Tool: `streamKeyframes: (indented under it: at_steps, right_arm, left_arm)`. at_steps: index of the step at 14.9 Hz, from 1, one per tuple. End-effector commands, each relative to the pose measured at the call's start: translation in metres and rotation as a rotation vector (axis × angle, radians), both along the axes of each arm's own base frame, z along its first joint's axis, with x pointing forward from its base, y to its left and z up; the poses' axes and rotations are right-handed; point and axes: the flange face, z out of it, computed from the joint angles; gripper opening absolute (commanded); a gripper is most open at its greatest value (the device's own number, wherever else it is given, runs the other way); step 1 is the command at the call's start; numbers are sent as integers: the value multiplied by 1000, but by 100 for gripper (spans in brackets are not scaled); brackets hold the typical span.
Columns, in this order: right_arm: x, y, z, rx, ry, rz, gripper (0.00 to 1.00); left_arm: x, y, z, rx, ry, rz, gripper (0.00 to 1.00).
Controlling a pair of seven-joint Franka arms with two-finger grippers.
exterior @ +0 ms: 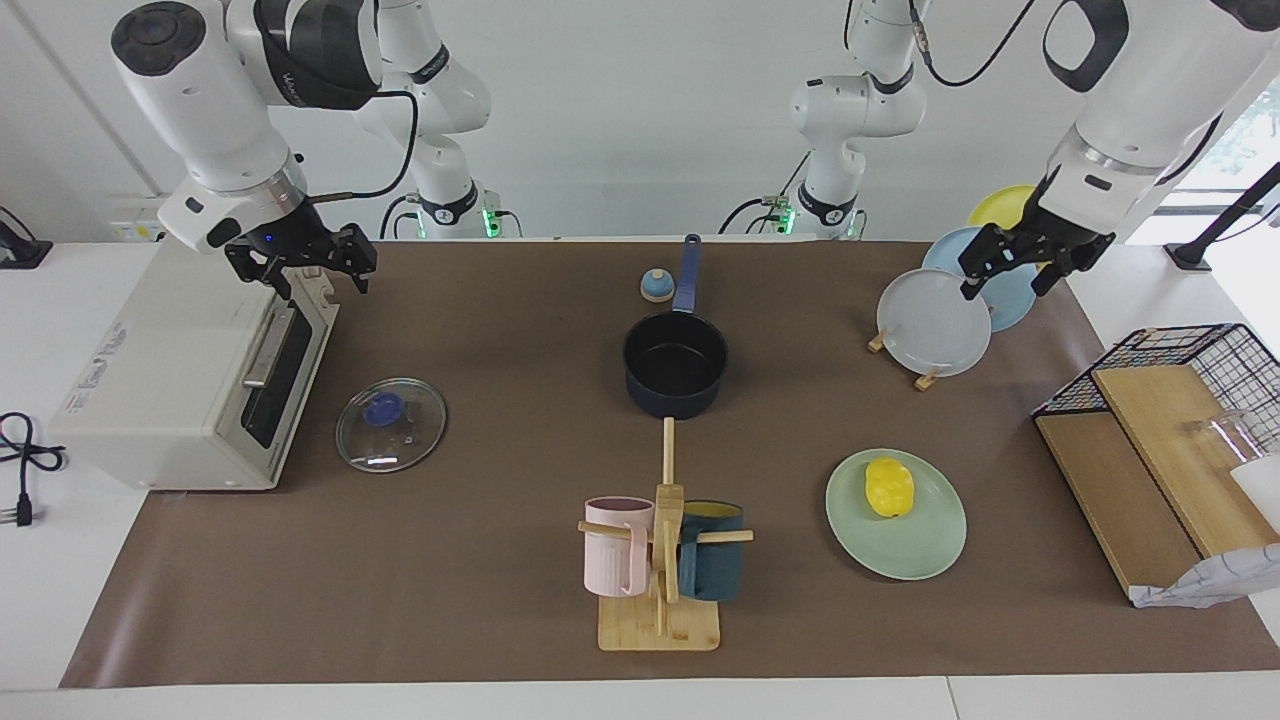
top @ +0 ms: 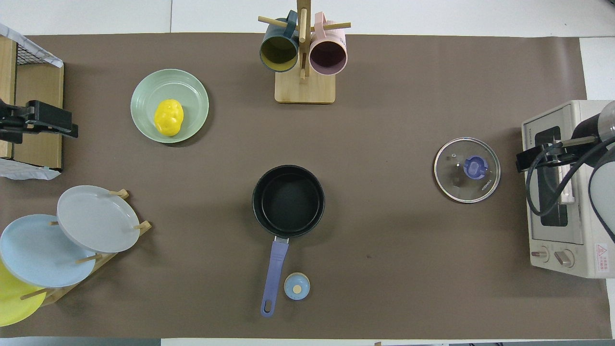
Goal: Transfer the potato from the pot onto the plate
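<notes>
The yellow potato (exterior: 889,488) (top: 168,117) lies on the mint-green plate (exterior: 925,548) (top: 189,90), toward the left arm's end of the table and farther from the robots than the pot. The navy pot (exterior: 676,365) (top: 288,200) stands mid-table, empty, its handle pointing toward the robots. My left gripper (exterior: 1008,278) (top: 45,126) is open and empty, raised near the plate rack. My right gripper (exterior: 305,268) (top: 534,161) is open and empty, raised over the toaster oven.
A toaster oven (exterior: 170,380) and a glass lid (exterior: 391,424) are at the right arm's end. A mug tree (exterior: 662,545) with pink and teal mugs stands farther out. A plate rack (exterior: 935,322), a wire basket with boards (exterior: 1160,450) and a small blue knob (exterior: 656,286) are also there.
</notes>
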Motion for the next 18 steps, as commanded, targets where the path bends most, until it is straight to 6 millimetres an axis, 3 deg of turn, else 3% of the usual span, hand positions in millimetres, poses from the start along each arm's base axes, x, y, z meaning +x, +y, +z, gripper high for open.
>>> streamKeyframes:
  at_steps: [1,6,10,18]
  right_arm:
    - [2,-1,4,-16,9,-19,100]
    - [2,-3,5,-13,6,-22,100]
    - [1,-3,6,-11,1,-24,100]
    - [-1,-4,6,-11,1,-25,100]
  left_arm:
    - [-27,2,-17,26,47,1,100]
    - [-23,-3,-36,29,41,-16,100]
    - [-16,-2,-24,24,33,-16,100]
    - [-12,2,-24,19,-11,-5,100]
